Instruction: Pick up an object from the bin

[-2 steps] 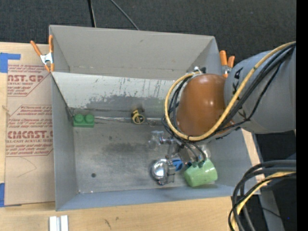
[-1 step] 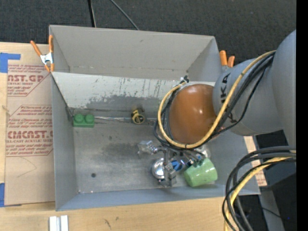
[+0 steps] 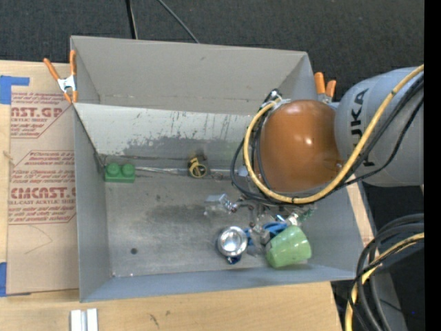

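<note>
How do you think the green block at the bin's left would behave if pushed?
The green block looks like studded moulded plastic, so it is probably stiff and light. Its flat sides suggest it would slide rather than roll.

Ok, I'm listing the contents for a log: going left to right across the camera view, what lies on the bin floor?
Green block → small yellow ring → shiny silver round piece → pale green cup.

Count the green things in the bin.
2. A green brick lies at the left, against the far wall's foot; a pale green cup lies front right, beside a shiny cap. The arm's cover may hide others.
</note>
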Robot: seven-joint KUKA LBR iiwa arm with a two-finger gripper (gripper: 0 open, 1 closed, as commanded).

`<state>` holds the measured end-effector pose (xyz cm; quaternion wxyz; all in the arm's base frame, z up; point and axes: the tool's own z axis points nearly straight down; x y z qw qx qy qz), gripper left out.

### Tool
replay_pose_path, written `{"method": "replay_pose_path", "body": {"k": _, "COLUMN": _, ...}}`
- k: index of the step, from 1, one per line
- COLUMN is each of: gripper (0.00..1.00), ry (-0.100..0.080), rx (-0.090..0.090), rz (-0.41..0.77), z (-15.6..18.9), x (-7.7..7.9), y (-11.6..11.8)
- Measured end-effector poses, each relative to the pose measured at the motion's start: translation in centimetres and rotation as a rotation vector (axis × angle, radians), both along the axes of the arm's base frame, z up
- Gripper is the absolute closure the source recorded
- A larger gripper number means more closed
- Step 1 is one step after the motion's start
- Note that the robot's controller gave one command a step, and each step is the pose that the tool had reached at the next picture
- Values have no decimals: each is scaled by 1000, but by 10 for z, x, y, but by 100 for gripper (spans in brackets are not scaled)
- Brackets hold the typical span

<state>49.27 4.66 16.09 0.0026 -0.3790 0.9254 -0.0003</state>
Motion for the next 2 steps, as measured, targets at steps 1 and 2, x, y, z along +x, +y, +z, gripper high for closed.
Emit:
{"method": "replay_pose_path", "body": {"k": 1, "gripper": 0, "ry": 9, "rx": -1, "rz": 294, "z": -73, "x": 1, "y": 1}}
{"method": "replay_pose_path", "body": {"k": 2, "gripper": 0, "ry": 5, "rx": -1, "rz": 754, "z": -92, "x": 1, "y": 1}}
